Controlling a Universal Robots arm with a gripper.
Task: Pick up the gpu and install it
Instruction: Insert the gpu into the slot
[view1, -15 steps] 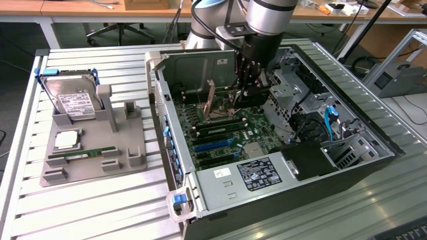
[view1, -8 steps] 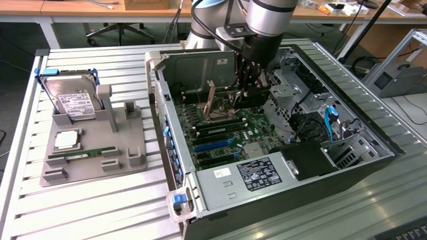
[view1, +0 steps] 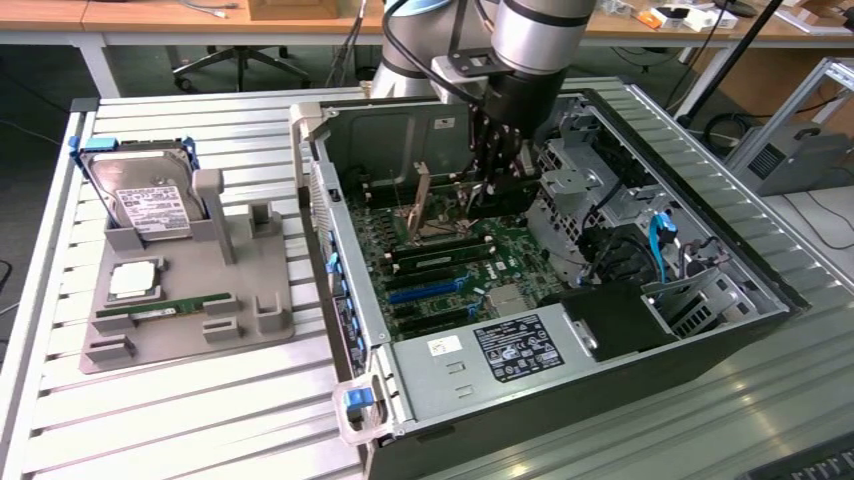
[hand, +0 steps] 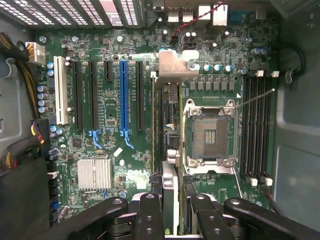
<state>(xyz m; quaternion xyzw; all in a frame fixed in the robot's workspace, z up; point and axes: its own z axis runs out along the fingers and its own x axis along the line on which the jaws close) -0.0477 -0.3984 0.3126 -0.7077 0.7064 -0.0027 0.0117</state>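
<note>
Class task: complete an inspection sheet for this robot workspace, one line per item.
surface: ribbed white metal table, carrying open black computer case and grey parts holder
job's things: gpu, dark flat circuit card with silvery edge, held edge-on above green motherboard
clutter: boxy silver hard drive, narrow green memory stick, on holder
grippers: black gripper shut on gpu, inside case
cables: blue cable inside case
surroundings: wooden desks, chair base

Uneven light, bright at left and dimmer at right, with soft shadows and some glare.
</note>
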